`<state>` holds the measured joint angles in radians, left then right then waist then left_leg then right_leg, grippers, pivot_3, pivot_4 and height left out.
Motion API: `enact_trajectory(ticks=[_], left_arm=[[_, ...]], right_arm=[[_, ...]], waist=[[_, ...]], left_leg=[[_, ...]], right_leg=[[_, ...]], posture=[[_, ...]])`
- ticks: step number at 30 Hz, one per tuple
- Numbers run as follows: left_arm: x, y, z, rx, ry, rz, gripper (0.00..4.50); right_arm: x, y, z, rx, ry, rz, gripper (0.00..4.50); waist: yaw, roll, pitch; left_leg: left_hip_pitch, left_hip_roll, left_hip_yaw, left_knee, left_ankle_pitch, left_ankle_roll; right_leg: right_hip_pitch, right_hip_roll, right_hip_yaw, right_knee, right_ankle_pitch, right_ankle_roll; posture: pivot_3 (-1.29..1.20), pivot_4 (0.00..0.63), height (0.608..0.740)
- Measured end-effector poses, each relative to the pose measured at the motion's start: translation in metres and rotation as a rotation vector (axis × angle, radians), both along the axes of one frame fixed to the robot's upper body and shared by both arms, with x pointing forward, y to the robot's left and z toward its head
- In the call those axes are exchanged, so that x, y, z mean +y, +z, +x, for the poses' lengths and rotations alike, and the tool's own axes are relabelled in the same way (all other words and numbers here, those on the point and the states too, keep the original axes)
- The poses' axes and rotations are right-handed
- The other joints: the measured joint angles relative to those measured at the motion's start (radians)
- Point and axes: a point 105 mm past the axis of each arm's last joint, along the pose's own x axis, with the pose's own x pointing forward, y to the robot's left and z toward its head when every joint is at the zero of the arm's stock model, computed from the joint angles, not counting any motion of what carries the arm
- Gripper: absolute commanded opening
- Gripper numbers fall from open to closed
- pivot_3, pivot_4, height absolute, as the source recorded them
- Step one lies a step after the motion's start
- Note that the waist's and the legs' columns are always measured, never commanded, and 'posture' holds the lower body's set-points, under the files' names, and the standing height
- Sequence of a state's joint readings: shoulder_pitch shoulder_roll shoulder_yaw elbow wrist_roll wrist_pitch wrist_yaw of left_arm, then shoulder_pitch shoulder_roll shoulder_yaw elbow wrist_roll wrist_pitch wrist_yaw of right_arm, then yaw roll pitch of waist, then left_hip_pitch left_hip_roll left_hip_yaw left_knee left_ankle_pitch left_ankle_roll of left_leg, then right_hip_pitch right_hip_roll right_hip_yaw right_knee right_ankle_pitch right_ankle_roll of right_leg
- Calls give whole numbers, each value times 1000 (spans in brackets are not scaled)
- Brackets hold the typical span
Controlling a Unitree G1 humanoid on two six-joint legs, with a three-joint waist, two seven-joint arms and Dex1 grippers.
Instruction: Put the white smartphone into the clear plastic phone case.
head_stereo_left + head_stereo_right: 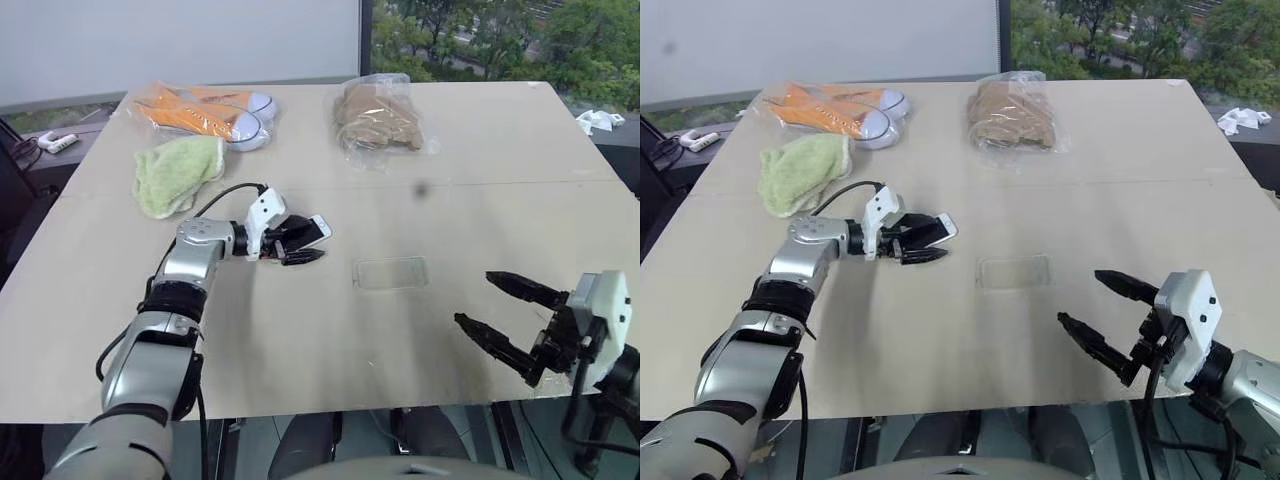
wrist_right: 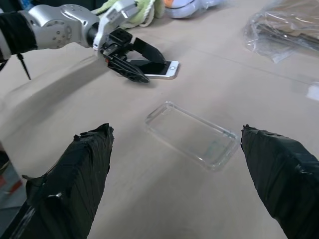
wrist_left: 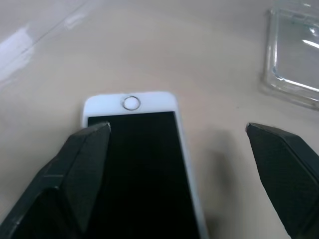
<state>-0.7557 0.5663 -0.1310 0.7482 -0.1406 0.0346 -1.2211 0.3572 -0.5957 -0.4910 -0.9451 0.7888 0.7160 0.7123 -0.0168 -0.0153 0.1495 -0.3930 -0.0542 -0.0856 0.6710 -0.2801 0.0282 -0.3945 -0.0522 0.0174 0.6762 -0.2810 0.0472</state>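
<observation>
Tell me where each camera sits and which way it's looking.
Head stereo pair: looks forward and down over the beige table; both arms show.
Left wrist view: looks along the open left gripper at the white smartphone with black screen.
Right wrist view: looks along the open right gripper at the clear plastic phone case.
Both wrist views share phone and case.

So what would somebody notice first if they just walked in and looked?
Probably the left gripper, open around the white phone lying near the middle of the table. Just to its right lies the clear case, empty. The right gripper hangs open at the near right edge.
</observation>
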Motion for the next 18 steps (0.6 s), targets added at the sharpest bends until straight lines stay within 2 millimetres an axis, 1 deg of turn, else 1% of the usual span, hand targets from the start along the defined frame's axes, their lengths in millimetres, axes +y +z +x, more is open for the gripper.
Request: enact_trajectory(ticks=[4, 5, 8, 9, 10, 11, 14, 18], left_arm=[[6, 0, 0, 0, 12, 30, 4500], [8, -1, 0, 2, 14, 34, 4500], [9, -3, -1, 2, 17, 54, 3769], [10, -4, -1, 5, 21, 62, 3240], [12, -4, -2, 10, 29, 68, 2817], [13, -5, -1, 11, 34, 72, 2280], [16, -5, 2, -3, 67, 87, 882], [18, -5, 2, -20, 80, 92, 882]], right_arm=[[1, 1, 1, 4, 7, -13, 4386], [1, 2, 1, 5, 15, -18, 4386], [2, 3, 2, 1, 29, -39, 4500], [2, 4, 2, 1, 34, -44, 4500], [2, 5, 3, -1, 38, -44, 4500], [2, 5, 4, -2, 39, -44, 4500], [3, 8, 6, -9, 43, -41, 4500], [5, 7, 6, -2, 47, -39, 4500]], waist=[[3, -2, -2], [3, -2, -2], [3, -2, -2], [3, -2, -2], [3, -2, -2], [3, -2, -2], [5, -2, -2], [5, -2, -2]], left_leg=[[1, 0, 0, 0, 0, 0], [2, 0, 0, 0, -2, 3], [7, 0, 0, 0, -3, 4], [10, 0, 0, -1, -3, 5], [12, 0, 0, -1, -3, 5], [13, 0, 0, -1, -3, 5], [14, 0, -1, -1, -3, 5], [14, 0, -1, -1, -3, 5]], right_leg=[[1, 0, 0, 0, 0, 0], [2, 0, 1, 0, 0, 0], [7, 0, 1, 0, 0, 0], [10, 0, 1, -1, 0, 0], [12, 0, 1, -1, -1, 0], [13, 0, 1, -2, -1, 0], [15, -1, 1, -3, -1, 1], [15, -1, 2, -3, -1, 0]], posture=[[0, 150, 740], [0, 150, 740], [0, 150, 740], [0, 150, 740], [0, 150, 740], [0, 150, 740], [0, 150, 740], [0, 150, 740]])
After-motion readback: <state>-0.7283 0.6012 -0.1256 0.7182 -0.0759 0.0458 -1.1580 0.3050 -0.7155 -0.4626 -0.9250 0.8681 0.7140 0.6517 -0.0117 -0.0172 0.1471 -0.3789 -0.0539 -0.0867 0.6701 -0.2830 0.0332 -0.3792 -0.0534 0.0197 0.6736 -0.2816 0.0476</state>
